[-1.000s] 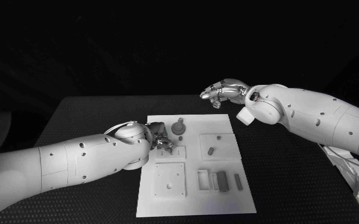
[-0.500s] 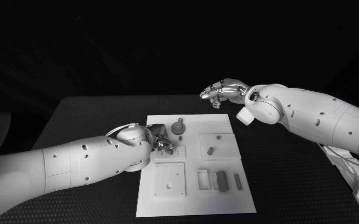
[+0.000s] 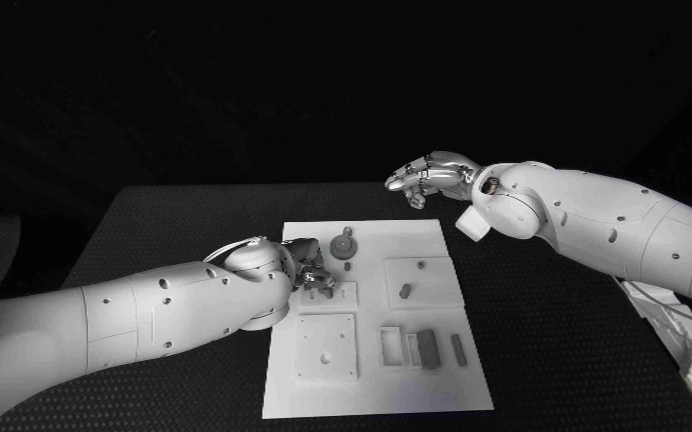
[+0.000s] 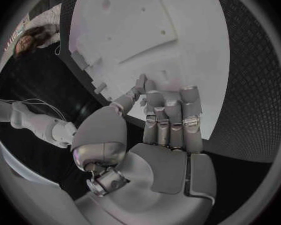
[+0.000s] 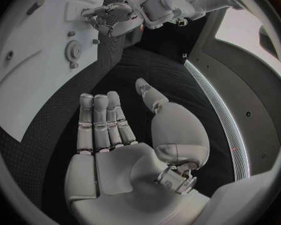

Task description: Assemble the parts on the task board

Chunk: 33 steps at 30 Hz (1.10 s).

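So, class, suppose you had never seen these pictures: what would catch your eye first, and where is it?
The white board glows against the black table, dotted with small grey parts such as a round gear near its far edge. The left robot hand reaches down onto the board's left side. The right robot hand hangs open above the table beyond the board's far edge.

The white task board [image 3: 378, 392] lies flat at the middle of the counter [image 3: 173, 222]. A round grey gear-like part [image 3: 343, 247] rests near its far edge; grey parts [image 3: 427, 348] lie flat at its near right.
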{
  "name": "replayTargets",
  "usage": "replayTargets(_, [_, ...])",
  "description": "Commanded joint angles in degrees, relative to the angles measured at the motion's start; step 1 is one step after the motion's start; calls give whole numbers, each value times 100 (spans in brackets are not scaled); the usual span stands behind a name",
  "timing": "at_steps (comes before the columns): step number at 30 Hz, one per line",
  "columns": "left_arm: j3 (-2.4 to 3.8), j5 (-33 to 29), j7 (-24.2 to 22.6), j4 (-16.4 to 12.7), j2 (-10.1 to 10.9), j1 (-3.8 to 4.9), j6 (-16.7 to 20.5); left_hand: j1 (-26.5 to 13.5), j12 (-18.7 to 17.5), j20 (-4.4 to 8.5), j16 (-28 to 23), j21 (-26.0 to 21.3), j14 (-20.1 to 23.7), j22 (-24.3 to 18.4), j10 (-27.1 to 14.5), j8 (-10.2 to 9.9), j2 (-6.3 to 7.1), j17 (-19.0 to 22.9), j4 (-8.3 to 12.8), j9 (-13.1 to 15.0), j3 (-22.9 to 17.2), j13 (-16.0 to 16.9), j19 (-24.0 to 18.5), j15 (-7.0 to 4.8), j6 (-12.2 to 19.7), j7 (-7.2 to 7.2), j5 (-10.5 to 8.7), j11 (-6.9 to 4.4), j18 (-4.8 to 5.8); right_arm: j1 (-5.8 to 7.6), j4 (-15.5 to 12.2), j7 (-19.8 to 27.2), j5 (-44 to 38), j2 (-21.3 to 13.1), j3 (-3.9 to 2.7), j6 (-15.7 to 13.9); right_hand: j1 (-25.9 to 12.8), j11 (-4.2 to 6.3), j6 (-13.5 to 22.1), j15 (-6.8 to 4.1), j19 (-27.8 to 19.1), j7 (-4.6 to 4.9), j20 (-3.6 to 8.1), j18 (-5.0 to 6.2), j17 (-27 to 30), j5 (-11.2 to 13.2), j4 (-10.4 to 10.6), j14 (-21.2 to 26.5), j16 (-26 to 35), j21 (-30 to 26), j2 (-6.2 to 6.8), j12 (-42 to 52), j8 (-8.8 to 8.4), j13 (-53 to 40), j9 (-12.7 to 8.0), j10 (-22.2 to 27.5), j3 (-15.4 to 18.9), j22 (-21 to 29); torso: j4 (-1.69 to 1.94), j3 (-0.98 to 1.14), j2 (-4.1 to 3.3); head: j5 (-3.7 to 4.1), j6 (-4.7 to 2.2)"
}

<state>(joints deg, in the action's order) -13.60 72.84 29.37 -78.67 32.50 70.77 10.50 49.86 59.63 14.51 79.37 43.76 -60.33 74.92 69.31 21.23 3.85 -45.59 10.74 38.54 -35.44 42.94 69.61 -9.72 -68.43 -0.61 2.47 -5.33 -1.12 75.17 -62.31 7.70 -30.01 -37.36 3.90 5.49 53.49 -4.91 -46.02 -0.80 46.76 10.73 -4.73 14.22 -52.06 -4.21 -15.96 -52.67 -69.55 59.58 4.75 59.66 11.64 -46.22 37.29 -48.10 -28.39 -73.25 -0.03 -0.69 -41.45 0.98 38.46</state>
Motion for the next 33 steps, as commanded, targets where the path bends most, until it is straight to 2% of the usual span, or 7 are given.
replayTargets(1, [-1,30,-81,-4,-12,-10,82,39,24,94,36,3,5,95,-41,11,43,9,-80,10,12,-7,7,-63,32,-29,36,4,-213,0,-9,34,-28,1,-3,87,6,6,6,-14,10,33,-34,78,10,33,-11,20,-37,-27,1,18,1,8,-3,53,34,-5,4,-5,1,2,-5])
replayTargets(5, [-1,30,-112,-6,-11,-10,113,150,32,105,45,7,-1,99,-35,19,-42,11,-57,15,-33,-5,15,-70,25,-21,38,-3,-225,0,-9,35,-28,2,-3,93,5,6,6,-14,10,33,-34,78,12,33,-10,20,-38,-28,0,19,1,10,-3,53,35,-5,3,-6,2,1,-3])
replayTargets(8, [-1,19,-133,-14,-5,-10,82,176,33,104,47,9,-1,101,-35,20,-47,13,-37,16,-29,-5,14,-71,26,-21,38,-3,-224,0,-9,34,-28,2,-3,99,3,6,6,-14,10,33,-34,78,12,33,-9,20,-38,-28,0,19,1,11,-4,53,35,-5,1,-7,0,3,1])
replayTargets(17, [-1,-18,-157,-6,4,-11,23,-49,25,94,43,-9,16,93,-55,1,315,30,-226,8,139,-14,-3,-62,52,-34,46,10,-210,-1,-7,33,-27,-4,-3,102,-1,6,6,-14,10,33,-34,78,15,33,-7,21,-39,-29,1,21,1,14,-4,54,37,-5,8,-7,4,10,-2])
replayTargets(18, [-1,-21,-157,-5,7,-11,12,-153,36,102,60,2,39,113,-75,4,134,28,-33,19,520,-4,-38,-58,66,-26,291,19,-218,-1,-7,30,-27,-4,-3,106,-3,6,6,-14,10,33,-34,78,16,33,-7,21,-39,-29,3,21,0,15,-4,54,38,-5,8,-8,2,11,-3])
replayTargets(19, [-1,-22,-158,-4,8,-11,9,-185,34,99,58,-9,46,104,-81,-2,140,33,9,14,619,-7,-52,-63,71,-30,391,11,-218,-1,-5,29,-27,-4,-3,109,-4,6,6,-14,10,33,-35,78,16,33,-6,21,-39,-29,4,21,0,16,-4,54,39,-5,8,-7,0,12,-3])
replayTargets(33, [-1,-24,-155,-4,12,-11,-66,-259,32,103,57,-29,52,92,-88,-20,306,45,-33,-3,716,-14,-51,-70,72,-32,386,7,-224,-2,-4,23,-27,-6,-3,126,-18,6,6,-14,9,33,-36,78,21,33,0,23,-41,-32,9,25,0,24,-6,55,43,-5,2,-4,0,6,-1])
